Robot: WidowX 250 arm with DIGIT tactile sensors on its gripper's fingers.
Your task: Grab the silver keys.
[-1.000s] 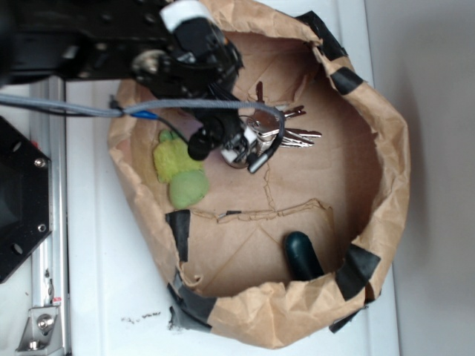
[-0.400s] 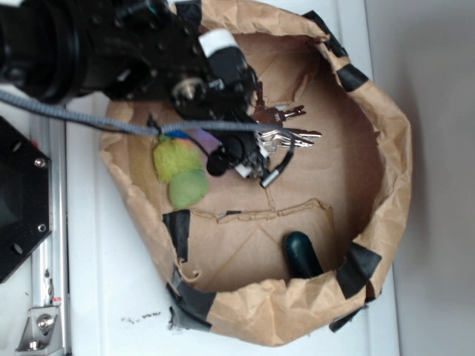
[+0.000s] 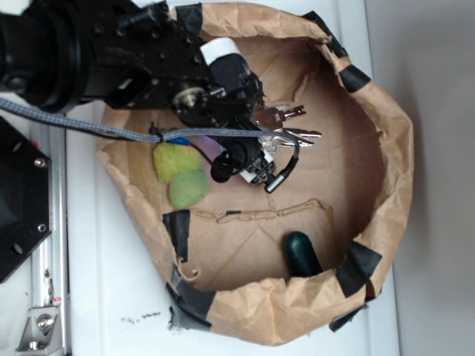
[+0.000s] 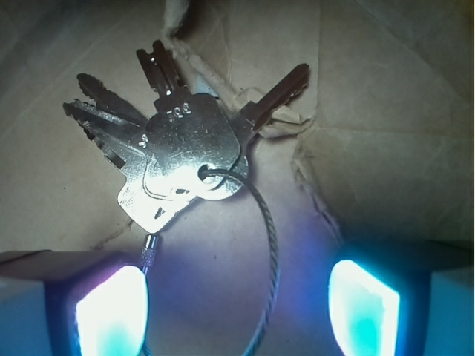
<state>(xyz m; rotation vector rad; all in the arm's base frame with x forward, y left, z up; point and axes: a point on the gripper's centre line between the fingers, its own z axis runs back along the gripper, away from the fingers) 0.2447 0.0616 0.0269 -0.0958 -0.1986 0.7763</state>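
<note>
The silver keys (image 4: 178,152) lie fanned on the brown paper floor of the bag, their thin wire ring (image 4: 271,245) looping down between my two glowing pads (image 4: 111,311). My gripper (image 4: 237,311) is open and low over the ring, with the key heads just ahead of the fingertips. In the exterior view the keys (image 3: 293,133) poke out to the right from under the black arm, and the gripper (image 3: 256,163) sits over their left end.
The brown paper bag (image 3: 386,156) has crumpled, taped walls all round. A fuzzy yellow-green plush toy (image 3: 182,174) lies left of the gripper. A dark green rounded object (image 3: 303,254) rests near the bag's front wall. A grey cable (image 3: 89,126) crosses the arm.
The arm has moved further right and lower into the bag, bringing the gripper closer onto the keys' ring. The keys, plush toy and dark green object have stayed put.
</note>
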